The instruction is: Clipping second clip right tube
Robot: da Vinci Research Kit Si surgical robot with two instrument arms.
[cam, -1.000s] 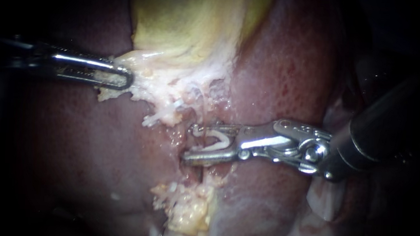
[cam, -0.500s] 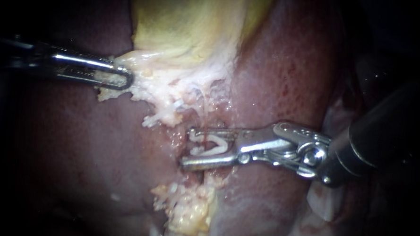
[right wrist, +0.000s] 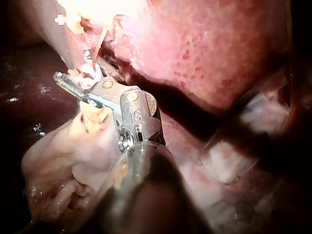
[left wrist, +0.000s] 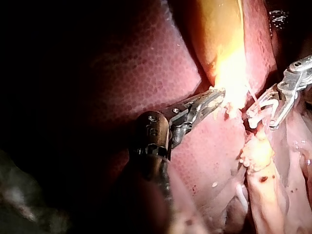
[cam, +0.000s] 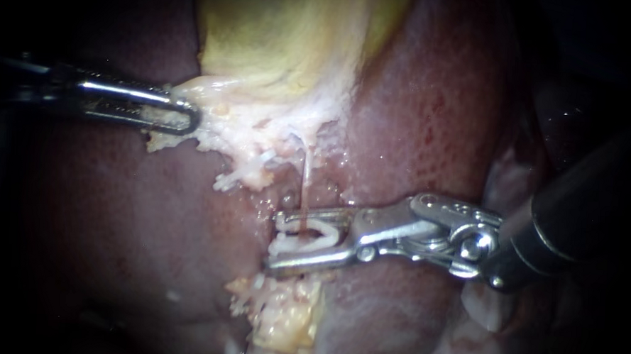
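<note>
Endoscope view, with both wrist views. My left tool (cam: 185, 117) enters from the side, its jaws closed flat on the edge of the pale tissue (cam: 250, 135) that hangs from the yellow gallbladder (cam: 279, 33). The left wrist view shows the same grip: the jaws of my left tool (left wrist: 218, 95) are pressed together on the bright tissue margin, with the gallbladder directly ahead of them.

My right tool (cam: 276, 240) reaches across the red liver (cam: 433, 97). Its two jaws stand apart and carry a white clip (cam: 313, 234) between them, one leg of the clip lying along each jaw. A thin tube (cam: 305, 180) runs down from the pale tissue and meets the upper jaw near its tip. It appears to pass in between the jaws at the clip, though whether the clip's legs lie on both sides of it I cannot tell. A lump of yellowish fat (cam: 284, 318) lies just beyond the lower jaw, on the side away from the gallbladder.

In the right wrist view the jaws of my right tool (right wrist: 73, 66) are likewise parted. The white clip sits between them, and the tube comes down to them from the bright tissue ahead. My two tools are well apart.
</note>
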